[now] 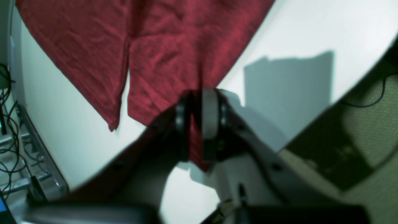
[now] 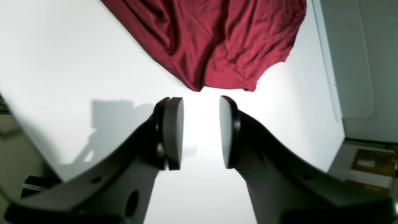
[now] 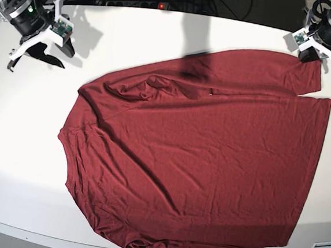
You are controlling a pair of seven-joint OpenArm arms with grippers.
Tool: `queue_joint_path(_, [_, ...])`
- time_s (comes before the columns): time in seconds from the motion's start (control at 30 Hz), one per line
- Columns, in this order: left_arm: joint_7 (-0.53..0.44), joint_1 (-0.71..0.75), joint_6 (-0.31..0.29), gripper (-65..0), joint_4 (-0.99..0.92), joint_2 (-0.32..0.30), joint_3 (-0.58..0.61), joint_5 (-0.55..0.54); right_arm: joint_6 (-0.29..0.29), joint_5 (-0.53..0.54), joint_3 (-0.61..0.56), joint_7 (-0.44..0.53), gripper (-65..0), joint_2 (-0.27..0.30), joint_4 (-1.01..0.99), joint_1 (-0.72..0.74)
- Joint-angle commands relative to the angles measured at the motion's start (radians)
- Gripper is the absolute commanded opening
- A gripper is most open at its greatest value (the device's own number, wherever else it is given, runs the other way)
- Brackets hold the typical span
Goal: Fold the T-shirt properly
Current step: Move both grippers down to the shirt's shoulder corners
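A: Where is the big dark red long-sleeved T-shirt (image 3: 196,167) lying?

B: It is lying spread flat on the white table (image 3: 19,134), long way running side to side in the base view.

A: Which arm are you using?

B: Your left gripper (image 1: 196,124) is pinching a sleeve end at the far corner, jaws squeezing thin cloth. Your right gripper (image 2: 201,130) is waiting half-wide, holding nothing; the shirt's other end is lying just ahead of it.
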Motion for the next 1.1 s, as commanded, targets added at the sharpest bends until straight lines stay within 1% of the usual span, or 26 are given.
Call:
queue_joint_path(0.0, [0.059, 0.012, -0.036, -63.7, -0.017, -0.008, -0.003, 0.043, -0.003, -0.003, 0.001, 0.017, -45.4, 0.013, 0.014, 0.000])
queue_joint_path(0.07, [0.060, 0.013, -0.037, -65.0, -0.017, -0.008, -0.003, 0.058, 0.017, -0.003, -0.012, 0.017, -45.4, 0.013, 0.014, 0.000])
queue_joint_path(0.17, [0.066, 0.016, -0.037, -65.0, -0.017, -0.008, -0.003, 0.081, 0.019, -0.007, -0.035, 0.029, -45.4, 0.011, 0.014, 0.008])
queue_joint_path(0.2, [0.068, 0.016, -0.037, -65.0, -0.017, -0.008, -0.003, 0.081, 0.018, -0.024, -0.046, 0.034, -44.2, 0.011, 0.014, 0.018])
queue_joint_path(0.3, [0.071, 0.018, -0.037, -65.0, -0.017, -0.008, -0.003, 0.077, 0.018, -0.085, -0.094, 0.040, -32.0, 0.005, 0.014, 0.080])
queue_joint_path(0.33, [0.078, 0.018, -0.037, -65.0, -0.017, -0.007, -0.003, 0.077, 0.018, -0.102, -0.115, 0.040, -29.4, -0.001, 0.014, 0.103])
queue_joint_path(0.37, [0.091, 0.018, -0.037, -65.0, -0.017, -0.005, -0.003, 0.078, 0.018, -0.113, -0.137, 0.040, -28.9, -0.008, 0.012, 0.126])
queue_joint_path(0.5, [0.143, 0.018, -0.037, -65.0, -0.016, -0.005, -0.004, 0.078, 0.019, -0.117, -0.263, 0.039, -28.9, -0.009, -0.033, 0.217])
queue_joint_path(0.57, [0.158, 0.018, -0.037, -65.0, -0.016, -0.005, -0.004, 0.078, 0.019, -0.170, -0.343, 0.039, -28.9, -0.021, -0.081, 0.279])
queue_joint_path(0.63, [0.160, 0.018, -0.037, -65.0, -0.016, -0.006, -0.004, 0.078, 0.019, -0.229, -0.418, 0.039, -28.9, -0.049, -0.138, 0.344])
queue_joint_path(0.7, [0.159, 0.018, -0.037, -65.0, -0.016, -0.005, -0.004, 0.078, 0.018, -0.267, -0.484, 0.039, -28.9, -0.083, -0.190, 0.402])
queue_joint_path(0.77, [0.159, 0.018, -0.037, -65.0, -0.016, -0.005, -0.004, 0.078, 0.019, -0.281, -0.538, 0.039, -28.9, -0.114, -0.233, 0.454])
queue_joint_path(0.93, [0.159, 0.018, -0.037, -65.0, -0.016, -0.005, -0.004, 0.078, 0.023, -0.288, -0.637, 0.021, -29.0, -0.166, -0.308, 0.568])
queue_joint_path(1.03, [0.158, 0.018, -0.036, -65.0, -0.016, -0.006, -0.004, 0.078, 0.081, -0.288, -0.666, -0.004, -29.0, -0.190, -0.347, 0.622])
queue_joint_path(1.07, [0.155, 0.018, -0.036, -65.0, -0.016, -0.006, -0.004, 0.078, 0.091, -0.288, -0.673, -0.003, -29.0, -0.194, -0.362, 0.637])
